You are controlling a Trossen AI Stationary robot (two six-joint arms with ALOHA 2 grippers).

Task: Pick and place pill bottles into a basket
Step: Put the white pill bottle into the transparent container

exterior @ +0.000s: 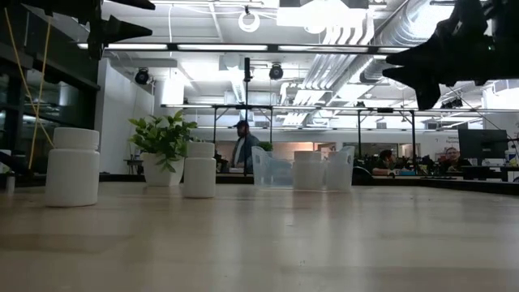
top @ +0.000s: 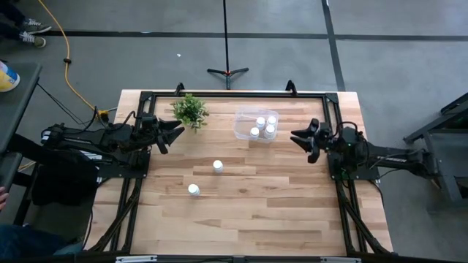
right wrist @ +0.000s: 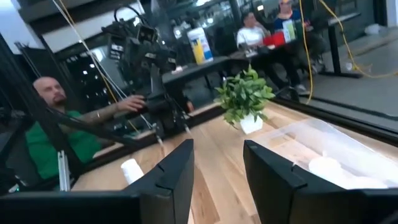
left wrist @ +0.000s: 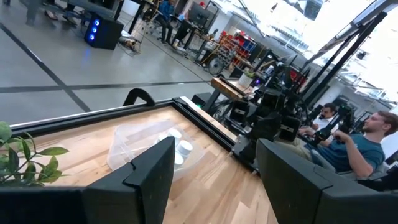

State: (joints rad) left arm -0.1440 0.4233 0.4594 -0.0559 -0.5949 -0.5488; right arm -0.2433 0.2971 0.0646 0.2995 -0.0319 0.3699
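we count four small white cylindrical pill bottles (top: 262, 125) inside the clear rectangular plastic basket (top: 244, 117) toward the table's far edge; two more stand on the bare light wooden table (top: 278, 197), one (top: 218, 166) near the middle, another (top: 193, 190) nearer the front. a small green potted plant (top: 190, 110) sits just left of the basket. the right gripper (top: 298, 139) hangs right of the basket, empty, fingers apart. the left gripper (top: 175, 131) hangs beside the plant, empty, fingers apart.
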